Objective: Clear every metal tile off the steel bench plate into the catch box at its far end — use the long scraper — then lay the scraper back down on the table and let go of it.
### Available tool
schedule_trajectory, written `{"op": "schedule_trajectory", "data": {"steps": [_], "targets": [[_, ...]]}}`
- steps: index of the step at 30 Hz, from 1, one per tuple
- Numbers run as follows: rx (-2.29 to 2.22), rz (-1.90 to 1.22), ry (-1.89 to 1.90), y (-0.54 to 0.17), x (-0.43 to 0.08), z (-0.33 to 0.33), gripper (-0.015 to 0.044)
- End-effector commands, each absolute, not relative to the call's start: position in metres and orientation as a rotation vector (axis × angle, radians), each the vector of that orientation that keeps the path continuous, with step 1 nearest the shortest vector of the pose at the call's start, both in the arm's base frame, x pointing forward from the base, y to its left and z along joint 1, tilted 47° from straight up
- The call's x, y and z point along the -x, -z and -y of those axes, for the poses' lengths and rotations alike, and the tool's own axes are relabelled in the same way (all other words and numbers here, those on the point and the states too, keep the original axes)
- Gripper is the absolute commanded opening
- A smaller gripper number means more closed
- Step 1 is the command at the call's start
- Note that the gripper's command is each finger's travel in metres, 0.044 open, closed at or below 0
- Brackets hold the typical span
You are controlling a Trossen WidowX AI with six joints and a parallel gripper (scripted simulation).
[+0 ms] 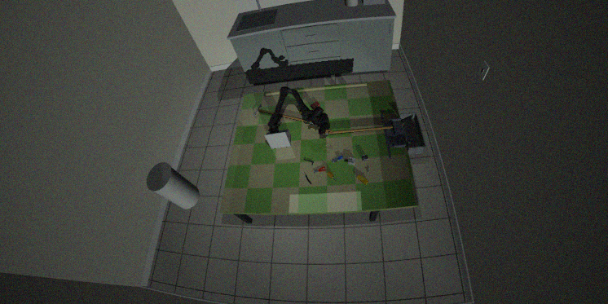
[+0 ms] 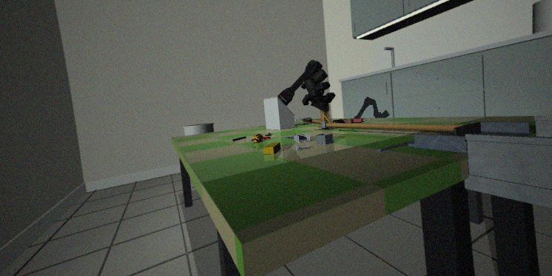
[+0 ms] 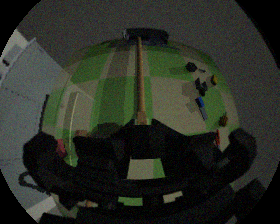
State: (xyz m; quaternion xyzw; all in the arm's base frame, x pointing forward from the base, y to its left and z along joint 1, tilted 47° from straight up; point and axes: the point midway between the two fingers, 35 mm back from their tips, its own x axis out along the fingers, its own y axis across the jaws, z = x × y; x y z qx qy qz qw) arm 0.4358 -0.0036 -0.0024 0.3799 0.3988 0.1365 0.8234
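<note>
My gripper (image 1: 325, 132) (image 2: 325, 110) (image 3: 143, 121) is shut on the wooden grip of the long scraper. The scraper's handle (image 1: 361, 129) (image 2: 386, 126) (image 3: 140, 75) runs low over the table, away from the fingers, to the dark steel bench plate (image 1: 396, 141) (image 2: 440, 143) at the table's far right. The scraper's head is at the plate, too dark to make out clearly. The grey catch box (image 1: 419, 149) (image 2: 505, 162) stands beyond the plate, off the table's edge. I cannot make out any metal tiles on the plate; its surface and the box's inside are dark or hidden.
Small tools and blocks lie on the checkered table, including a yellow block (image 1: 362, 179) (image 2: 271, 148), a blue-ended item (image 1: 337, 159) (image 3: 200, 102) and a grey block (image 2: 324, 138). A white wedge (image 1: 278, 139) (image 2: 272, 113) stands by the arm's base. A red object (image 1: 315, 104) lies behind the arm.
</note>
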Motion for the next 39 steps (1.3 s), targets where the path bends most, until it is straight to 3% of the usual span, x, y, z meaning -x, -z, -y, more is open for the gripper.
{"op": "schedule_trajectory", "data": {"steps": [1,39], "targets": [[-0.803,-0.833,-0.294,-0.003,-0.432,0.005,0.0],[-0.804,-0.832,-0.29,-0.004,-0.372,-0.002,0.0]]}}
